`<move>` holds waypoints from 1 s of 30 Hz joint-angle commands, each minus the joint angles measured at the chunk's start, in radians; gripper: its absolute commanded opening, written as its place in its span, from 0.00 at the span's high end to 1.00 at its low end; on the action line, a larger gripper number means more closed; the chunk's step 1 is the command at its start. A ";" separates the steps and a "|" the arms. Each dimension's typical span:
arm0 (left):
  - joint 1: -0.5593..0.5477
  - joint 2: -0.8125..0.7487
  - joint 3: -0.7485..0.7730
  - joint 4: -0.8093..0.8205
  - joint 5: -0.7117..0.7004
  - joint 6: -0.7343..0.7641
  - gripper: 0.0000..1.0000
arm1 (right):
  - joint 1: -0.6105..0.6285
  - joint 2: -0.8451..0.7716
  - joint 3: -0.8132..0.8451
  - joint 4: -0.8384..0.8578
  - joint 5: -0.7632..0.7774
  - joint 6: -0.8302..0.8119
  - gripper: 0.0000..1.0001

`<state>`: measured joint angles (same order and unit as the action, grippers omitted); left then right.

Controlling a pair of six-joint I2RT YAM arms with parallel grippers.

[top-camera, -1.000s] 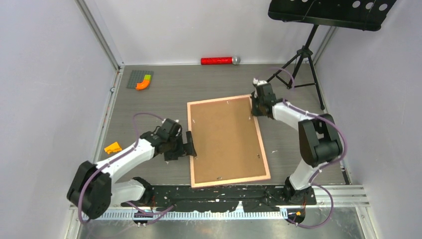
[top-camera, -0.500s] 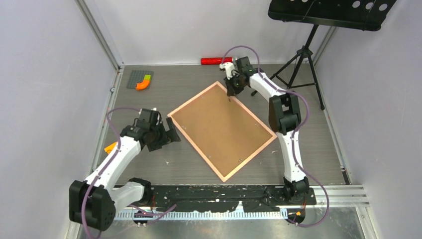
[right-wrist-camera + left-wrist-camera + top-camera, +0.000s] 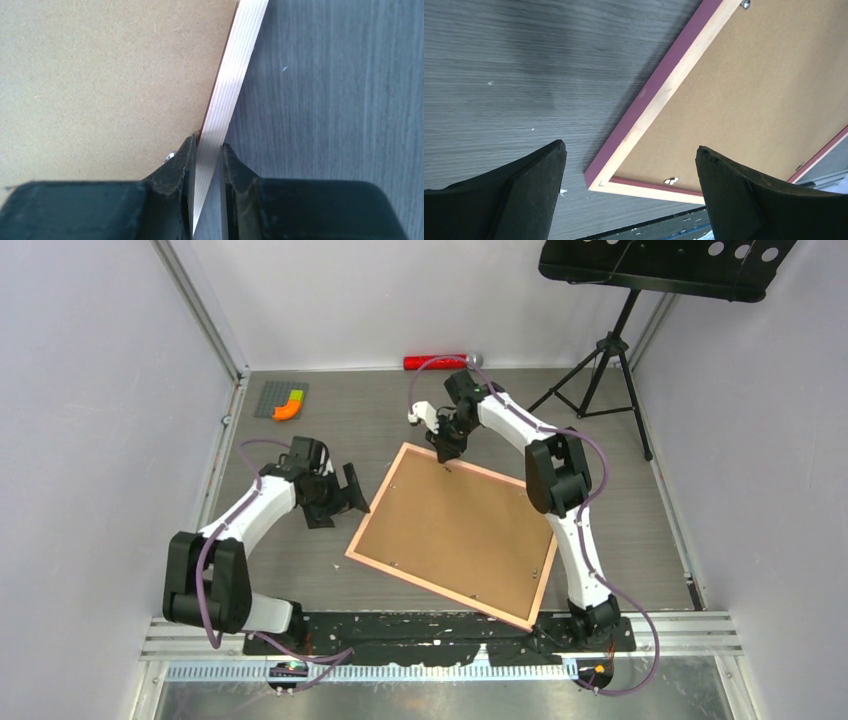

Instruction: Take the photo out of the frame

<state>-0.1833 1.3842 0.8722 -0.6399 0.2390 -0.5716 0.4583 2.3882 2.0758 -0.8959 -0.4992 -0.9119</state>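
The frame [image 3: 437, 590] lies face down and skewed on the table, pale pink rim up. The brown backing board [image 3: 455, 530] fills it, so the photo is hidden. My right gripper [image 3: 445, 452] is shut on the frame's far rim near its far corner. In the right wrist view the fingers [image 3: 182, 165] pinch the pale rim [image 3: 235, 65] beside the board [image 3: 100, 75]. My left gripper [image 3: 345, 502] is open and empty, just left of the frame's left edge. In the left wrist view its gripper [image 3: 630, 148] hovers over the frame's near-left corner [image 3: 659, 100].
A red cylinder with a silver cap [image 3: 440, 361] lies at the back wall. A grey baseplate with orange and green bricks [image 3: 282, 400] sits at the back left. An orange piece [image 3: 227, 537] lies at the left edge. A music stand tripod [image 3: 600, 360] stands at the back right.
The right gripper has swung left, holding the rim and turning the frame from upright to skewed. The left gripper has pulled back from the frame's left edge and stays open.
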 commanded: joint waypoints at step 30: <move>-0.084 0.022 -0.117 -0.082 -0.372 -0.283 1.00 | 0.123 -0.369 -0.432 0.635 0.036 0.497 0.06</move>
<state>-0.3157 1.4277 0.7452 -0.5911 0.0933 -0.6476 0.6174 2.2063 1.7710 -0.5365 -0.4885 -0.6781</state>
